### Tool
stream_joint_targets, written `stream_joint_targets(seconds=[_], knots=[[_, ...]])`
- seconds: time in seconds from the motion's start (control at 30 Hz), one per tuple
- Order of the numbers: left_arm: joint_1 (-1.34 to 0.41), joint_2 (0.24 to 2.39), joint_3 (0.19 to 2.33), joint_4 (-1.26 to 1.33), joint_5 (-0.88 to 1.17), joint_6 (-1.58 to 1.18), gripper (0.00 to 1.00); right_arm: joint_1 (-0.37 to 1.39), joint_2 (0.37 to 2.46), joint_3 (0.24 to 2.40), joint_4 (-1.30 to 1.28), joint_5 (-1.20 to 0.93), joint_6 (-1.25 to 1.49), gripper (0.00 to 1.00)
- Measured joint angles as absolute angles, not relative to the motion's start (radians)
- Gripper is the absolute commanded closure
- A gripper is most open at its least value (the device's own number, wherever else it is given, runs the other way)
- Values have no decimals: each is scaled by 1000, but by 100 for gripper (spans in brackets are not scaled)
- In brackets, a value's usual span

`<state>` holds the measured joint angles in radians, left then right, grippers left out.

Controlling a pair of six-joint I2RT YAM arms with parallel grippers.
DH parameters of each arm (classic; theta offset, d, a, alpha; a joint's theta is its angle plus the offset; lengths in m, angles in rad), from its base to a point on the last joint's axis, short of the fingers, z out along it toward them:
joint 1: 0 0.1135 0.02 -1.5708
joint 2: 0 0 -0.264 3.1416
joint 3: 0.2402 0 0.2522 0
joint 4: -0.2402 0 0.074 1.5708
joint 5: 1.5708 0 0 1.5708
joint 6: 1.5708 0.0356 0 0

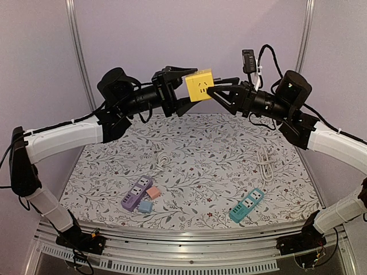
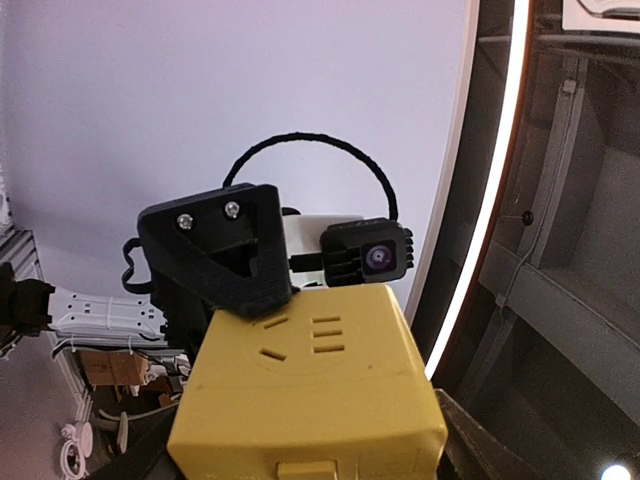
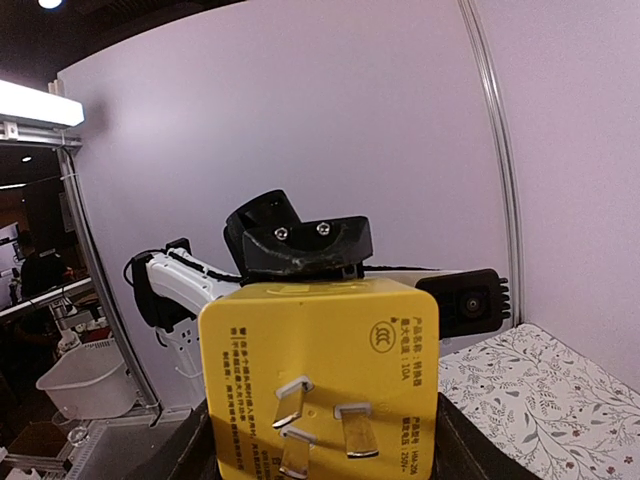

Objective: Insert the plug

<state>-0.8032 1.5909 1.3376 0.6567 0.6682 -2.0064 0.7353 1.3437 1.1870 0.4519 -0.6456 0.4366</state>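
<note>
Both arms up, meeting mid-air well above bench [image 1: 200, 143]. Cube [image 1: 199, 85], the yellow plug block, hangs between them, clear of everything below.

R fingers [image 1: 225, 94] clamp it from the right. It's off the bench and they sit hard against it, so they carry it. L fingers [image 1: 184, 106] flank it from the left; can't tell if they bite or only bracket it. Reads as a hand-over or regrip, prob. to get a hold that lets the pins turn downward.

R wrist view: prongs [image 3: 315, 405] face that cam, three flat pins, bare. L wrist view: socket face [image 2: 300, 335] toward that cam. So pins point at R arm, not down.

Targets on bench: purple strip [image 1: 136, 193] on L side, teal strip [image 1: 247, 205] on R side, both flat, sockets up. White cables [image 1: 162, 157] lie loose further back.

Insertion not begun. Cube needs turning pins-down over a strip first. Risk: cube drops if R lets go before L has a firm hold.
</note>
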Motion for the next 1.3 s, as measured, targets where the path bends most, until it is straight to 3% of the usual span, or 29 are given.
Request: stream_joint_targets(seconds=[0.13,0.4,0.47,0.57,0.67,0.7,1.0,1.3], knots=[[-811,1591,1342,650,698,-2006,31,739,1348,1187,457,-669,424,92],[-824,1584,1342,621,731,-2008,70,741,1368,1187,472,-702,411,90],[-824,1582,1342,614,732,-2006,86,741,1369,1187,473,-702,413,78],[-824,1579,1342,604,730,-2006,90,741,1370,1187,474,-702,416,35],[-824,1574,1342,596,723,-2006,93,742,1370,1185,472,-699,421,7],[-824,1571,1341,593,722,-2007,94,742,1370,1181,469,-688,419,2],[-814,1503,1305,512,681,-1973,100,745,1275,1061,311,-614,363,1],[-786,1438,1319,133,630,-1777,100,746,1030,969,97,-455,327,1]])
